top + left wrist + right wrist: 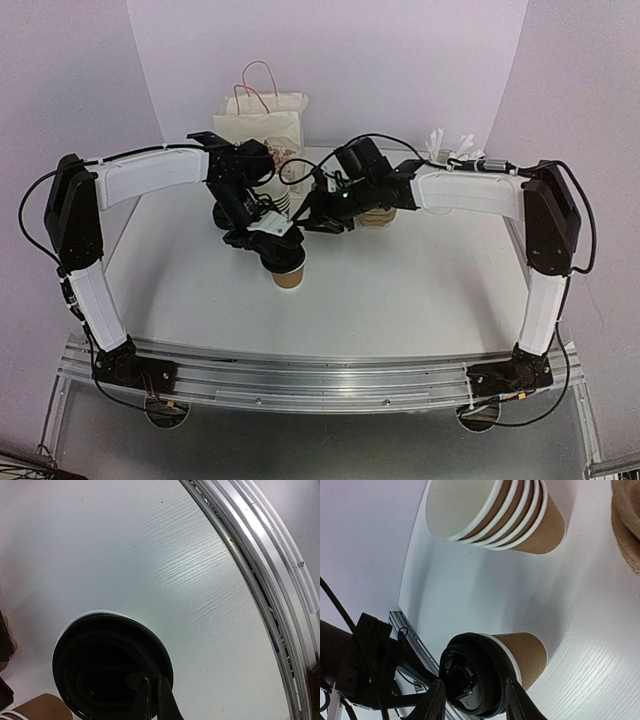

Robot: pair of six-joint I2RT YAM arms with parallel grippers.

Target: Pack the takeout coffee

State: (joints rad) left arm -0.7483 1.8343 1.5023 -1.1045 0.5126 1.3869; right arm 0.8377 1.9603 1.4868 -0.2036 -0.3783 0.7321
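The takeout coffee [290, 277], a brown paper cup with a black lid [100, 665], stands upright on the white table [420, 290] near the middle. My left gripper [278, 245] is right above it. In the left wrist view, the left gripper [152, 700] has its fingers pinched on the lid's near rim. My right gripper [318, 218] hovers just behind and to the right of the cup, apart from it. In the right wrist view, the right gripper [475, 707] is open and empty, and the lidded cup [525, 655] shows beyond the gap between its fingers.
A white paper bag [262, 118] with handles stands at the back. A stack of lidless brown cups [495, 515] stands behind the coffee. A brown cardboard stack [627, 520] lies beside it. An aluminium rail [270, 565] runs along the table's near edge.
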